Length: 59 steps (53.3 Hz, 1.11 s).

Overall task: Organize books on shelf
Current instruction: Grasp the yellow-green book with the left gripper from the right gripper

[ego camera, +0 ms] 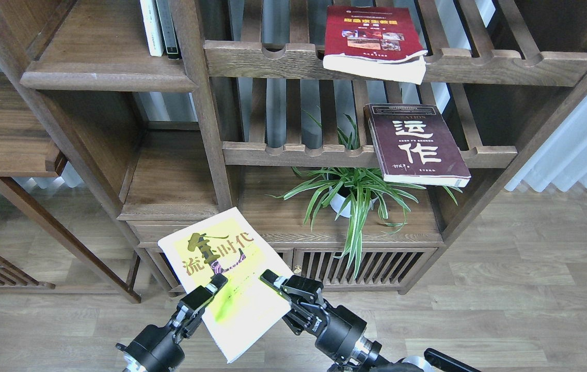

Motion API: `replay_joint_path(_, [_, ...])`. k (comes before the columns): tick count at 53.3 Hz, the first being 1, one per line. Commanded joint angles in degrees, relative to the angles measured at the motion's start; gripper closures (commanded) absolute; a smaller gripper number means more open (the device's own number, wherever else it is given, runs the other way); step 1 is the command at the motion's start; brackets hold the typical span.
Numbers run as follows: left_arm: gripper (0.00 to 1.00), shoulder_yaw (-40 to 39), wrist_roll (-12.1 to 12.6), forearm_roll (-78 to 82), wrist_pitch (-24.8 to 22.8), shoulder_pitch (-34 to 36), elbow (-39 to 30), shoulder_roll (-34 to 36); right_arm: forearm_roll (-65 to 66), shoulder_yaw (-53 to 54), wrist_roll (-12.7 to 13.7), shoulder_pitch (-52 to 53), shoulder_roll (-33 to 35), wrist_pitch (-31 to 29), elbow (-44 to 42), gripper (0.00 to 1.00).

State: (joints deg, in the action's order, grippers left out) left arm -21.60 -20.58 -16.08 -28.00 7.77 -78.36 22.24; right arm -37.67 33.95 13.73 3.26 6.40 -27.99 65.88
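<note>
The yellow-green book (231, 289) with a dark Chinese title is held tilted in the air in front of the low cabinet. My left gripper (210, 290) clamps its left side, one finger lying on the cover. My right gripper (272, 281) grips its right edge, with the lower finger hidden under the book. The red book (373, 44) lies flat on the upper slatted shelf, overhanging its front rail. The maroon book (417, 144) lies flat on the middle slatted shelf. The solid walnut shelf (102, 77) with the rounded front edge is at the upper left.
Thin white and dark-spined books (160, 27) stand at the right end of the solid shelf. A potted spider plant (350, 199) sits on the board over the drawers. An upright post (205, 119) divides the bookcase. A side table (9, 139) stands at the left.
</note>
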Motion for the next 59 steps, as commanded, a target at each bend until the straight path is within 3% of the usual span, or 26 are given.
replay_joint_path(1, [0.93,-0.29,0.01,0.08,0.0,-0.12,0.14,0.09,0.4,0.06,-0.37,0.08,0.02,-0.01,-0.05,0.26])
replay_joint_path(16, [0.97,-2.39,0.19,0.61,0.0,-0.56,1.02,2.46,0.49,1.64,-0.63,0.26,0.28,-0.01,-2.24,0.06])
replay_joint_path(28, [1.0,-2.92,0.45,4.56,0.0,-0.39,1.9,2.9,0.49,5.86,-2.12,1.66,-2.53,-0.01,-10.59,0.05])
replay_joint_path(44, [1.0,-6.97,1.24,18.8,0.0,0.14,2.78,3.78,0.84,6.48,-2.39,1.93,-3.24,-0.01,-11.92,0.05])
replay_joint_path(47, [1.0,-7.67,2.91,19.68,0.0,0.14,2.78,3.95,0.84,6.48,-2.39,1.93,-3.5,-0.01,-12.18,0.05])
replay_joint_path(52, [1.0,-9.16,9.22,19.68,0.0,-0.12,2.6,4.22,0.84,6.48,-2.39,2.19,-3.76,-0.01,-12.27,0.05])
replay_joint_path(59, [1.0,-11.97,15.21,19.77,0.0,-0.3,2.6,4.74,0.93,6.48,-2.39,2.9,-3.85,-0.01,-12.8,0.06])
